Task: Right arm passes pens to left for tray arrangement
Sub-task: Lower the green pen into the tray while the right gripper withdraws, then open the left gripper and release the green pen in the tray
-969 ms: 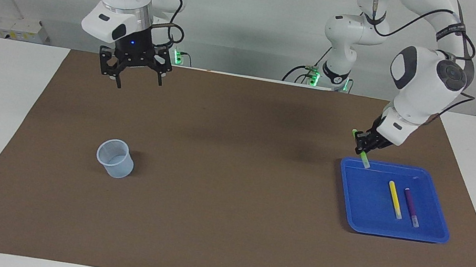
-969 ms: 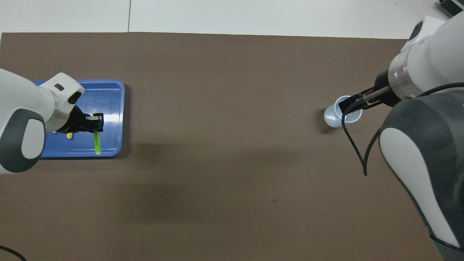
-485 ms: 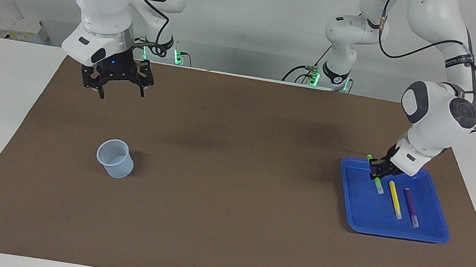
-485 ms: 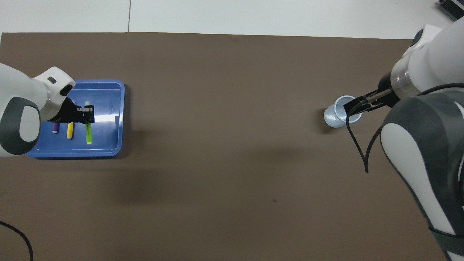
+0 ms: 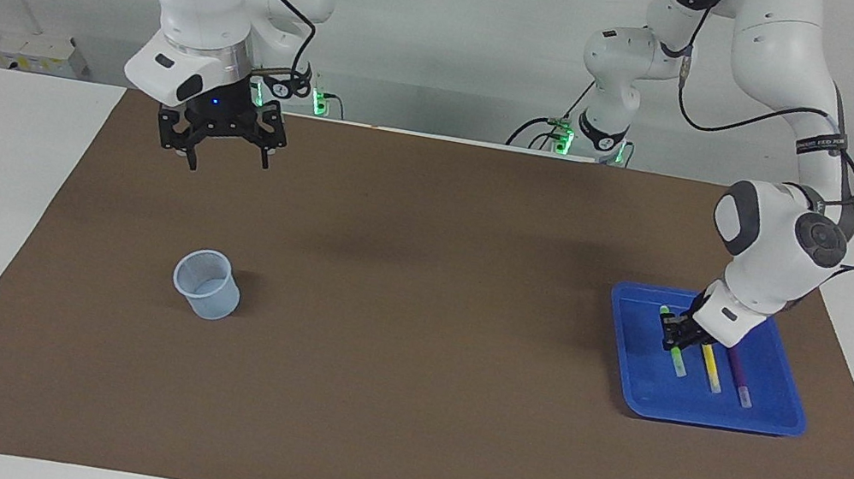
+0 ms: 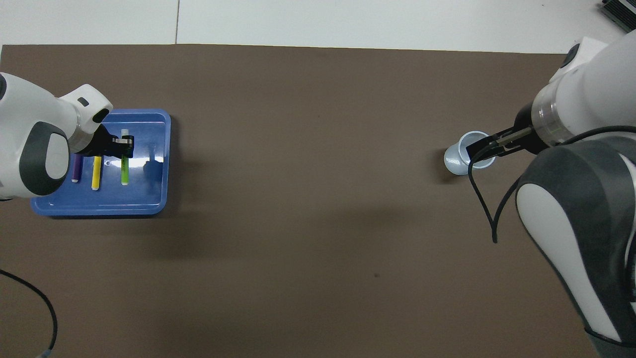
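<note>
Placement is nearing its end: the left gripper [image 5: 675,337] is clamping the green pen [image 5: 677,359] a little above the tray [image 5: 633,382] floor, beside the yellow pen [image 5: 711,369]. It should be laying it parallel before releasing. The right gripper [image 5: 219,144] is waiting, fingers spread, well apart from the tray.

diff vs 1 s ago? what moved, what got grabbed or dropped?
The left gripper, shut on the green pen throughout, carried it from over the rim of the tray nearest the robots down to a little above the tray floor, beside the yellow pen. The right gripper, open and empty, drifted slightly. Nothing was grabbed or released. The yellow pen, purple pen, tray and cup stayed put.
</note>
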Available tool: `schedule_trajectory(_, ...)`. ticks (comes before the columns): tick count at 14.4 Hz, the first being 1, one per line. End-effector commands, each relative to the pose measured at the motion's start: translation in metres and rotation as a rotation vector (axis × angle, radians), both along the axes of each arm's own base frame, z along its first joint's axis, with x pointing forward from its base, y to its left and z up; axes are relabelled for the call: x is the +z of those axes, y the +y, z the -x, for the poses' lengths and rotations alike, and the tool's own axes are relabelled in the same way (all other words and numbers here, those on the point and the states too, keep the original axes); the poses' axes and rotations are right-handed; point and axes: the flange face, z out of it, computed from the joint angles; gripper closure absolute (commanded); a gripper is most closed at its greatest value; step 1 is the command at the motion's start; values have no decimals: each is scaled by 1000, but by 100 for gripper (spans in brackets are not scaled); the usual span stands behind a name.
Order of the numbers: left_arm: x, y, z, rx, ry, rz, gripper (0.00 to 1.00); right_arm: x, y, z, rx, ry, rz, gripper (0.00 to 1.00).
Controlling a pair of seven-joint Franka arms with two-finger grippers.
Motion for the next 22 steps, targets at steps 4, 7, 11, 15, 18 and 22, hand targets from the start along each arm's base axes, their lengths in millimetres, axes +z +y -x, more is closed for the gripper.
schedule_trajectory(4, -22, 7, 0, -28, -2, -12, 100, 2, -39, 4, -191, 27, -101, 0)
schedule_trajectory(7, -35, 8, 7, -28, -1, -12, 100, 8, -71, 1, -226, 5, -83, 0)
schedule_trajectory(11, -39, 7, 10, -27, 7, -12, 100, 21, -105, 6, -160, -10, -81, 0)
schedule_trajectory(15, -47, 8, 17, -28, 19, -14, 100, 21, -109, 7, -149, -12, -71, 0)
schedule_trajectory(18, -48, 7, 18, -26, 21, -13, 100, 27, -105, 12, -122, -9, -70, 0)
schedule_trajectory(22, -48, 6, 18, -29, 22, -13, 100, 27, -111, 12, -132, -13, -62, 0)
